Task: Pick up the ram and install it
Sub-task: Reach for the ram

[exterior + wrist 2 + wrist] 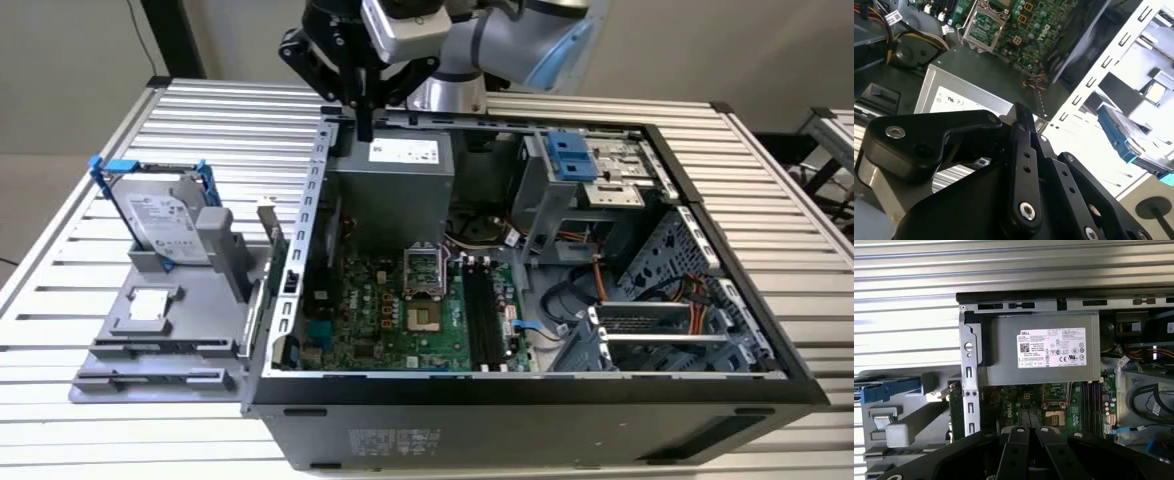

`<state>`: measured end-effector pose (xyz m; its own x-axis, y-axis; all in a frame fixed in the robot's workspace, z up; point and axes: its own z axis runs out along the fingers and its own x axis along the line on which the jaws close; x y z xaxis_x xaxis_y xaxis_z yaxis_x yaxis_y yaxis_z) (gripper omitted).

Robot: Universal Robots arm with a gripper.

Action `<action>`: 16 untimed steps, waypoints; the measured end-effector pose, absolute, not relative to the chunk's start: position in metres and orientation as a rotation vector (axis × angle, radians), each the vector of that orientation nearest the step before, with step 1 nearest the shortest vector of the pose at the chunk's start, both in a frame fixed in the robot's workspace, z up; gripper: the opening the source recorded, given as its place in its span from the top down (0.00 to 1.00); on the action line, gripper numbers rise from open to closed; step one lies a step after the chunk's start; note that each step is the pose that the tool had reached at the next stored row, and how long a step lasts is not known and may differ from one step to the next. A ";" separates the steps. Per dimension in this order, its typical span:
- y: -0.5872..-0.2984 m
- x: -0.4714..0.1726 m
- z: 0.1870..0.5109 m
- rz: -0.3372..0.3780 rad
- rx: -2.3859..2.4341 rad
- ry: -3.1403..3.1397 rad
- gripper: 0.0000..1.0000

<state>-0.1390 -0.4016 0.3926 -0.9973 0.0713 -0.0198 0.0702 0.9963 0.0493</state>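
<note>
My gripper hangs above the back edge of the open computer case, over the grey power supply. Its black fingers are pressed together and I see nothing between them. A thin dark board that looks like an expansion card stands on edge in the grey holder, just outside the case wall on the exterior view's left. The first wrist view shows the card as a dark green strip beside that wall. Long black memory slots lie on the green motherboard.
A silver hard drive in a blue frame stands upright on the grey holder. Cables and drive cages fill the case on the exterior view's right. Everything rests on a slatted metal table.
</note>
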 end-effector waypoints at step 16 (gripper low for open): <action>-0.411 -0.204 0.393 0.077 0.110 3.114 1.00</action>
